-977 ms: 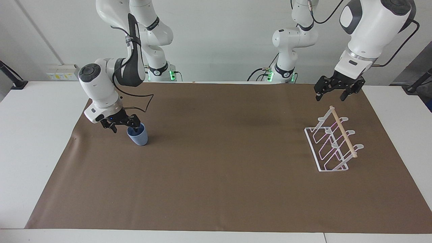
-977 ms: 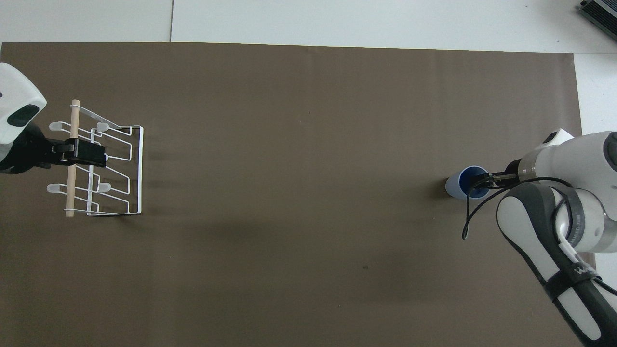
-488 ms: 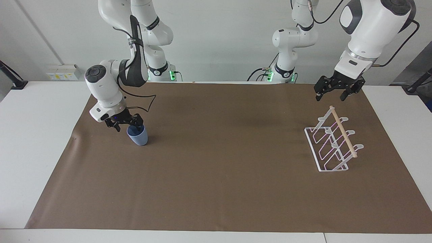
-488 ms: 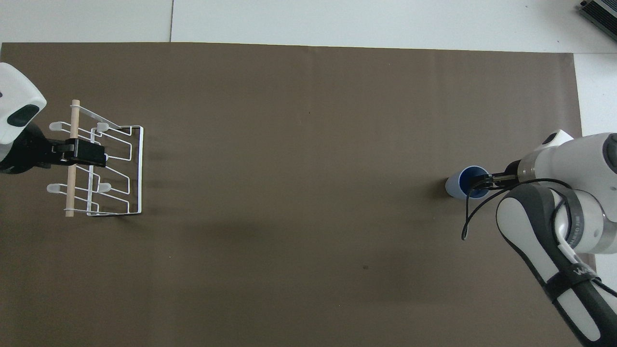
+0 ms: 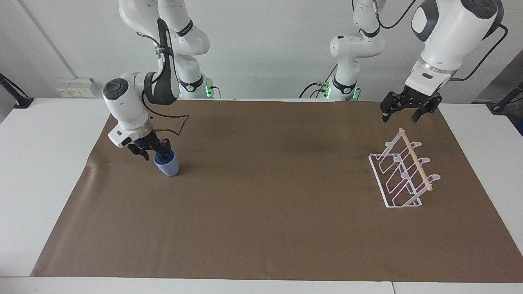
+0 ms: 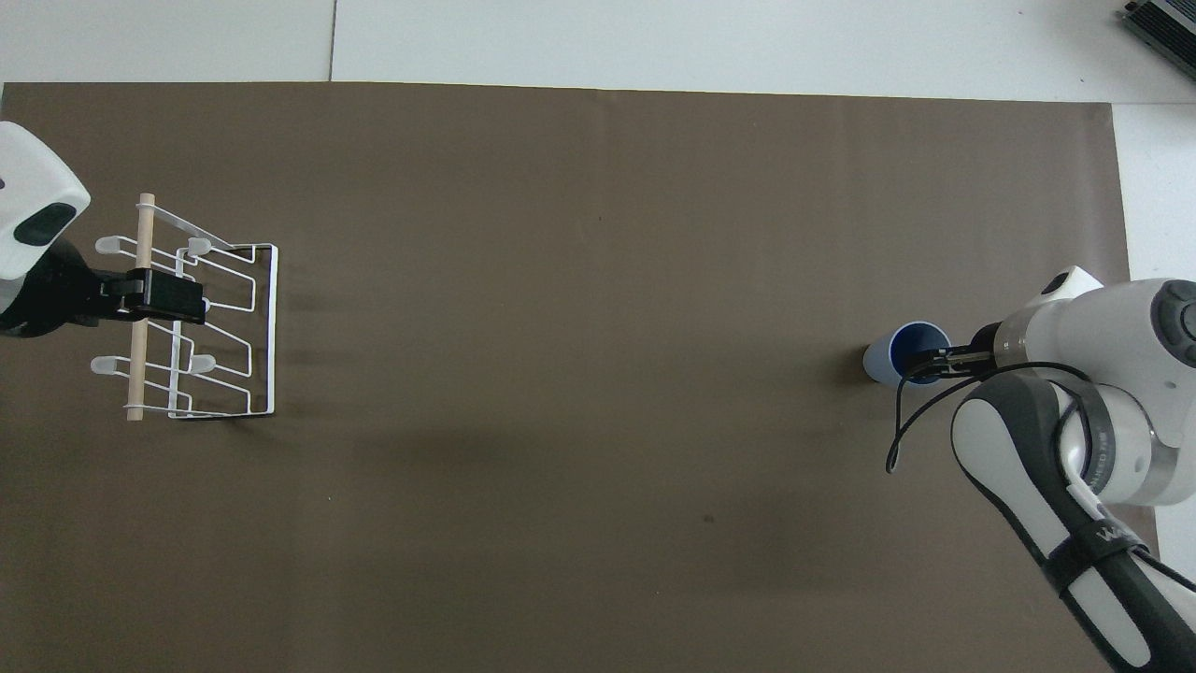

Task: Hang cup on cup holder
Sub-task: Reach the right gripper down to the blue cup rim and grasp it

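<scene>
The light blue cup (image 5: pixel 168 166) stands upright on the brown mat toward the right arm's end of the table; it also shows in the overhead view (image 6: pixel 881 363). My right gripper (image 5: pixel 155 154) is at its rim, open, with one finger inside the cup and the other outside; it also shows in the overhead view (image 6: pixel 939 362). The white wire cup holder (image 5: pixel 416 165) with its wooden dowel stands toward the left arm's end (image 6: pixel 136 374). No cup hangs on it. My left gripper (image 5: pixel 399 118) hovers open above the holder (image 6: pixel 168 296).
A brown mat (image 5: pixel 261 212) covers most of the white table (image 5: pixel 41 171). A black cable (image 6: pixel 899 430) loops from the right wrist beside the cup.
My right wrist has come down and turned a little while its fingertips stay at the cup's rim, and the gap between the fingers looks narrower. The cup and the left arm have not moved.
</scene>
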